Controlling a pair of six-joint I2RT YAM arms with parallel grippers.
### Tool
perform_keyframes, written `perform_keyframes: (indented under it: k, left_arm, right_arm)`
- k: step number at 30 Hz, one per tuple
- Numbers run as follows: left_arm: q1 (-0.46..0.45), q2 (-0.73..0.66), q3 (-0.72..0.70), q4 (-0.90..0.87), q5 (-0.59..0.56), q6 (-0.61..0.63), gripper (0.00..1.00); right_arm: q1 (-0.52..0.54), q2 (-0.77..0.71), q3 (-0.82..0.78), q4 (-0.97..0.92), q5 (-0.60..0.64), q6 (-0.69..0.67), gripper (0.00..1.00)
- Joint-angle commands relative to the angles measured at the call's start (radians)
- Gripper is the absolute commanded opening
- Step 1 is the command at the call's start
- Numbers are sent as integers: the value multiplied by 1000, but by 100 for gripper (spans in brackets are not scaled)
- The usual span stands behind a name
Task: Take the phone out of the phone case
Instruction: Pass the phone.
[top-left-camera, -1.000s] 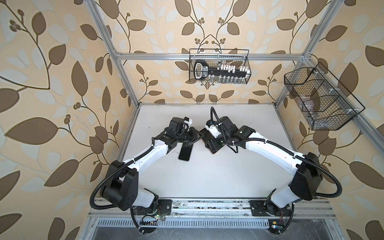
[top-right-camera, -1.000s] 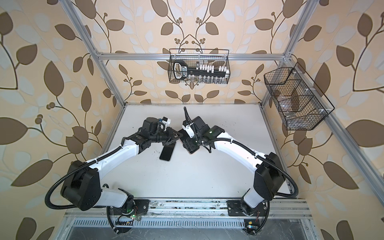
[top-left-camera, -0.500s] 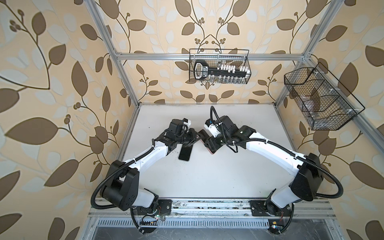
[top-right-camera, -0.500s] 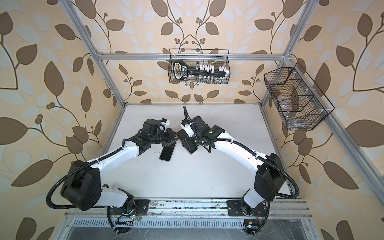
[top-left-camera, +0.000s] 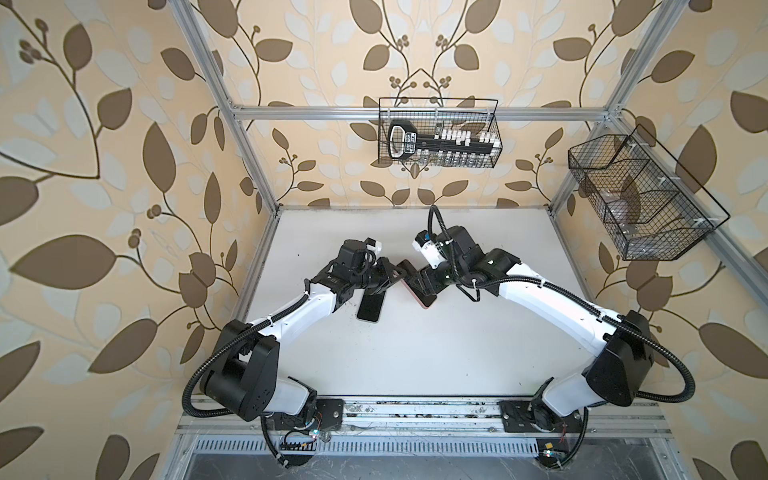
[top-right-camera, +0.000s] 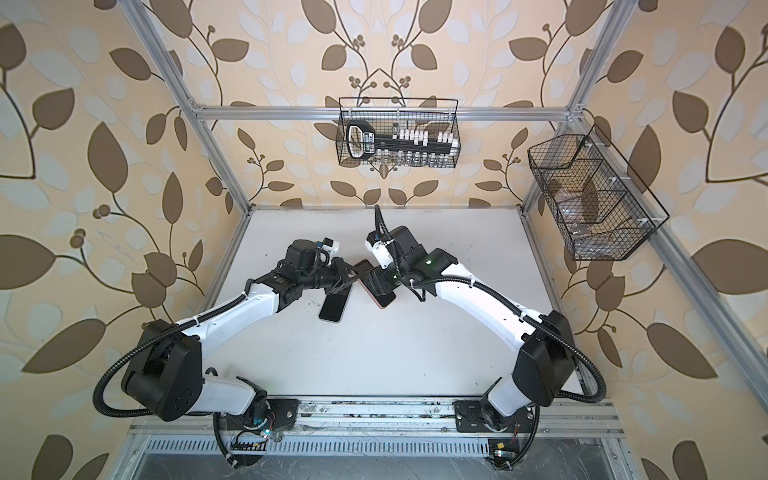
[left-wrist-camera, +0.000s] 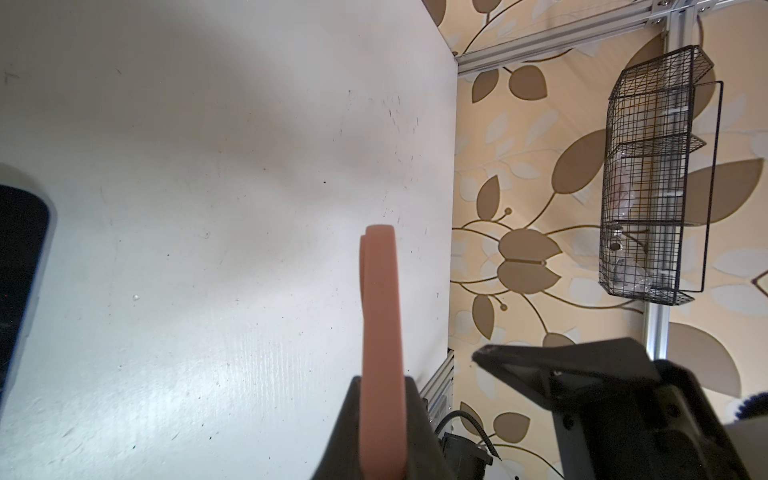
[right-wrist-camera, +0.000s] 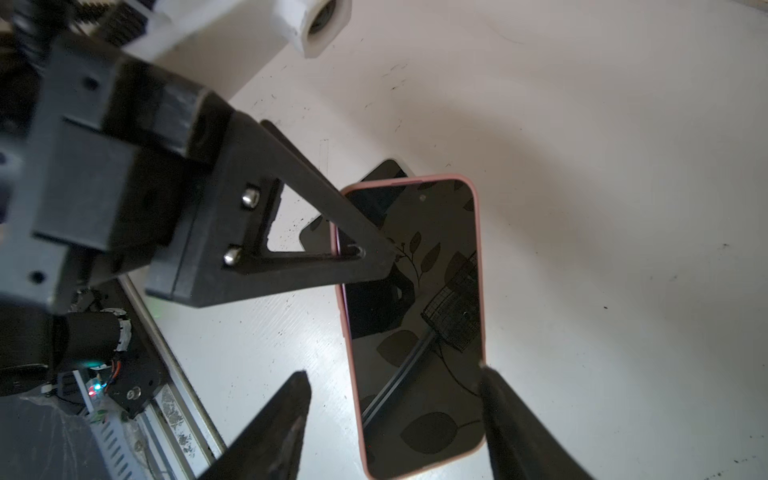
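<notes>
A phone (right-wrist-camera: 415, 316) with a dark screen sits in a pink phone case (right-wrist-camera: 479, 249). It is held tilted above the white table (top-left-camera: 415, 353), between the two arms. My left gripper (left-wrist-camera: 382, 384) is shut on one long edge of the case (left-wrist-camera: 380, 299); in the right wrist view its black finger (right-wrist-camera: 332, 232) crosses the case's edge. My right gripper (right-wrist-camera: 392, 371) is open above the phone's lower end. Neither fingertip (right-wrist-camera: 488, 374) touches the case. In both top views the cased phone (top-left-camera: 427, 302) (top-right-camera: 382, 303) shows mostly under the right gripper.
A second, bare black phone (top-left-camera: 370, 308) (top-right-camera: 333, 308) lies flat on the table below my left gripper. A wire basket (top-left-camera: 438, 133) with tools hangs on the back wall. Another wire basket (top-left-camera: 636, 199) hangs on the right wall.
Both arms have shifted only slightly. The cased phone stays held between them.
</notes>
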Motion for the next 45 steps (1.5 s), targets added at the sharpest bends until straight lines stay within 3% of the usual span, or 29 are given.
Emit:
perform_keyframes:
  k: [1,11,14,20,27,31,35,45]
  left_arm:
    - [4,-20,55,74,39,49,0]
    - [108,17,151,175,274,87,0]
    - [138,29,186,212,339,83,0]
    - [163,82,260,286,412,67,0]
    - [163,101,318,377,431,17,0]
    - [160,103,267,650,377,-217,0]
    - [135,104,183,925,275,-396,0]
    - [48,116,100,1110,170,-471,0]
  right_arm:
    - [-67,-58,-49,40,-128,19,70]
    - [-373,-230,-294,336,-563,228,85]
    - [-442,-274,-353,423,-632,297,100]
    - [-488,-313,-433,551,-733,379,99]
    - [-493,-340,-508,642,-762,419,100]
    - [-465,-384,-578,808,-791,506,98]
    - [-411,-432,-607,859,-763,525,89]
    - [-301,-427,-634,1058,-639,647,81]
